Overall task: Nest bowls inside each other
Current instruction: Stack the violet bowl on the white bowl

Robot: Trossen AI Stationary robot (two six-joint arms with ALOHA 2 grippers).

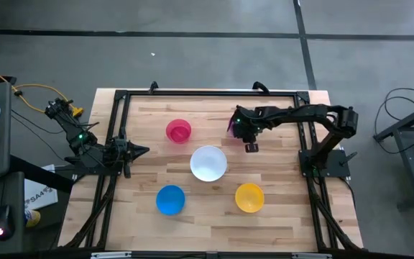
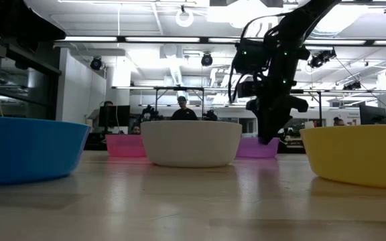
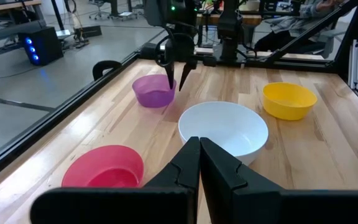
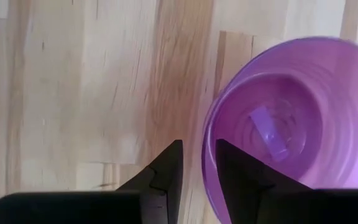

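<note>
Five bowls stand apart, upright on their bases on the wooden table: purple (image 4: 291, 124) at the far right, pink-red (image 1: 178, 130) at the far left, white (image 1: 208, 163) in the middle, blue (image 1: 170, 199) and yellow (image 1: 249, 197) nearer. My right gripper (image 4: 199, 165) points steeply down over the purple bowl's rim, open. One finger (image 4: 244, 180) stands inside the bowl and the other (image 4: 163, 174) outside. My left gripper (image 3: 199, 149) waits shut at the table's left edge, holding nothing. My right gripper straddles the purple bowl's rim (image 4: 207, 155) from above, on the side toward the yellow bowl. Bare wood shows between the outer finger and the rim. I cannot tell whether the inner finger touches the wall. The bowl rests on the table.
A black frame (image 1: 207, 93) runs around the table's edges. Bare wood lies between the bowls. People sit at desks in the room beyond the far edge (image 2: 181, 110).
</note>
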